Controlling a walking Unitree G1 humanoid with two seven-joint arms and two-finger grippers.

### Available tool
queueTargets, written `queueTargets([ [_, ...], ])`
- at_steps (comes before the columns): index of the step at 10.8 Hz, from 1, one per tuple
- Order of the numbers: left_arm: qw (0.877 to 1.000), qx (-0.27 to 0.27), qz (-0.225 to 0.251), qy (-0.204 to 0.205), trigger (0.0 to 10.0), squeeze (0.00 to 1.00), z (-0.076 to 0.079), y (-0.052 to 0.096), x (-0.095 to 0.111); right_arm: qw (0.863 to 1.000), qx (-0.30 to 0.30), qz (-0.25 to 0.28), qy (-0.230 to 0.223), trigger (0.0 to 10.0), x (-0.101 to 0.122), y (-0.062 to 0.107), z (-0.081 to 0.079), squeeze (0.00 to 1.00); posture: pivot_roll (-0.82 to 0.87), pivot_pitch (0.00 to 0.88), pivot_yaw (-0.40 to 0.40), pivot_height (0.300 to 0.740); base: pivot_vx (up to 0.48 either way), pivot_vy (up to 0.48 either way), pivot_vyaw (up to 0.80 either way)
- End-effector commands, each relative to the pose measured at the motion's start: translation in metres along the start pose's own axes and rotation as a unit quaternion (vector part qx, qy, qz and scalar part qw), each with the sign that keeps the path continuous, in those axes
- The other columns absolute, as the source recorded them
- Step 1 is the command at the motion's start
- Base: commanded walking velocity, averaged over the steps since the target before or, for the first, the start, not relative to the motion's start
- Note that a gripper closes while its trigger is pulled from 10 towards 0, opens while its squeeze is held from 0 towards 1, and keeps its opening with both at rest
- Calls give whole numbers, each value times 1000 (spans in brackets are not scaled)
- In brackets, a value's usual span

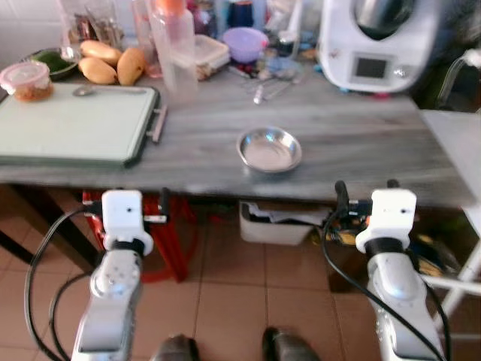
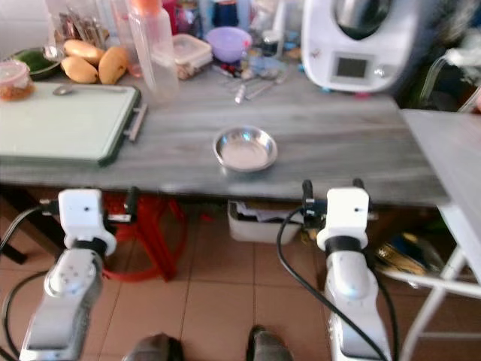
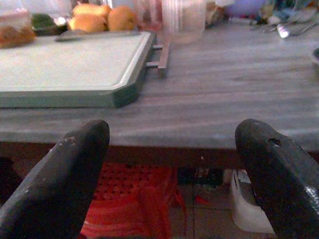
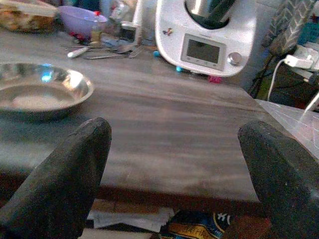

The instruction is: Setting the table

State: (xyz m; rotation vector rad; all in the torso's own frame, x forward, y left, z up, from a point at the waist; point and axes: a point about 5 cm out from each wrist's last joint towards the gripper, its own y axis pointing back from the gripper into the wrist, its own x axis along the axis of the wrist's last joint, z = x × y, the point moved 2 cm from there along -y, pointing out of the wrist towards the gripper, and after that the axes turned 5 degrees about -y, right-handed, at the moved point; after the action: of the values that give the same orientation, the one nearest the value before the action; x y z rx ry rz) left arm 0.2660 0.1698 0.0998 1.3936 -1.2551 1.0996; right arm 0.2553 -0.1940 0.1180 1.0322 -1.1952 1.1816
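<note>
Steel bowl (image 1: 269, 149) at 12 o'clock, near bench (image 1: 353, 135) front edge; left tool (image 3: 164, 174) and right tool (image 4: 174, 174) both spread, empty, in front of edge. Risk: dipping arms clip the edge, jolting bowl

head downward, wrists toward table (image 1: 361, 143)

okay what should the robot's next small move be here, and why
Probably keep the right gripper above the table edge and ease it toward the steel bowl: both grippers hang open in front of the tabletop, and the bowl sits alone near the front edge, nearer the right arm.
</note>
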Motion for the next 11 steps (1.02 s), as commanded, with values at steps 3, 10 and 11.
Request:
queueTargets([
  [3, 1000, -5, -9, 3, 10000, 0, 3, 0, -3, 1000, -3, 8, 0, 10000, 6, -3, 2, 0, -23, 0, -2, 740, -333, 0, 0],
  [10, 998, -50, 13, 24, 10000, 0, 14, -1, 8, 999, -3, 3, 42, 10000, 4, -2, 3, 0, -27, 0, 0, 740, -120, 0, 0],
  [11, 998, -57, 14, 30, 10000, 0, 15, -1, 8, 999, -13, 2, 36, 10000, 4, -1, 3, 0, -29, 0, 6, 740, 0, -480, 0],
])
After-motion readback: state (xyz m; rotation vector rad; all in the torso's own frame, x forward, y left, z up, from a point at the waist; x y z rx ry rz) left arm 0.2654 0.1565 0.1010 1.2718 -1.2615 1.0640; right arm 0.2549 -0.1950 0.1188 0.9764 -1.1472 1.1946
